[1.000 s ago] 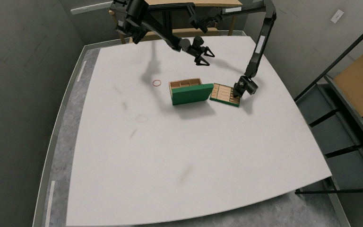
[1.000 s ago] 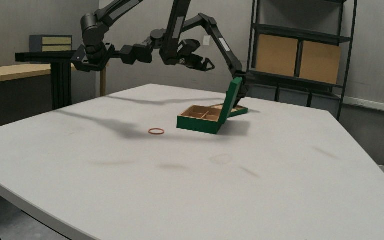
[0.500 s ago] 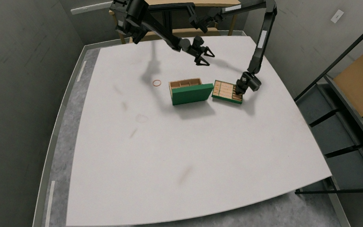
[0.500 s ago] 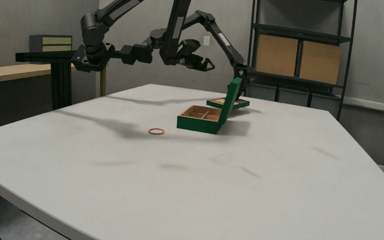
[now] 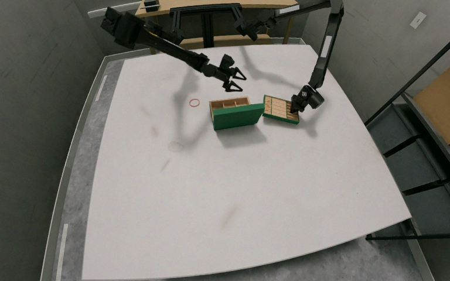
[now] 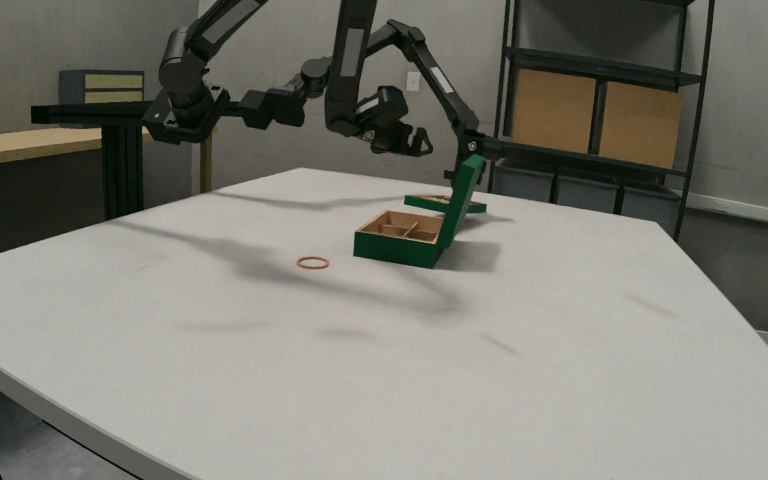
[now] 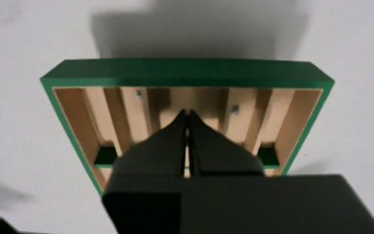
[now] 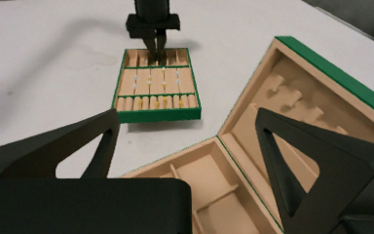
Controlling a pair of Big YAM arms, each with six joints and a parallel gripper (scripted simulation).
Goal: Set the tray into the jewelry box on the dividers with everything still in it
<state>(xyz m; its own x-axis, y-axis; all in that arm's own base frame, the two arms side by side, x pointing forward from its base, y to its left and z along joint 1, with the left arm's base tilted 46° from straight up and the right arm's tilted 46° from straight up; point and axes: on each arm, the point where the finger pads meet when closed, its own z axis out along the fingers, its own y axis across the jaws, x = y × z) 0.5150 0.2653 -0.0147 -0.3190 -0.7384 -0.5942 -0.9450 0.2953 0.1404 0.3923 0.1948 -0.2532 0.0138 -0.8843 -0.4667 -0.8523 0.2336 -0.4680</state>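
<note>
Closed on the jewelry tray (image 5: 278, 116) (image 6: 421, 204) (image 7: 195, 73) (image 8: 161, 115), the left pincer (image 5: 292, 110) (image 6: 453, 183) (image 7: 187, 116) (image 8: 157, 64) holds it aloft, probably for boxing, while the open right pincer (image 5: 244, 84) (image 6: 427, 148) (image 8: 187, 116) leaves room.

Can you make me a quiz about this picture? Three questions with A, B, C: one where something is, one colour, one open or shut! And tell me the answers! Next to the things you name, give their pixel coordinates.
1. Where is the reddish ring (image 5: 189, 102) (image 6: 297, 262)?
A. In the tray
B. On the table (image 5: 198, 198) (image 6: 339, 407) (image 7: 341, 39) (image 8: 29, 49)
C. On the shelf

2. What colour is the outside of the box (image 5: 228, 101) (image 6: 390, 251) (image 8: 211, 171)?
A. Green
B. Blue
C. Yellow

3. How is the box's lid (image 5: 237, 116) (image 6: 465, 192) (image 8: 331, 73)?
A. Shut
B. Missing
C. Open

Answers:
1. B: the ring lies flat beside the box.
2. A: its outer walls are green.
3. C: the lid stands up, showing the compartments.
</note>
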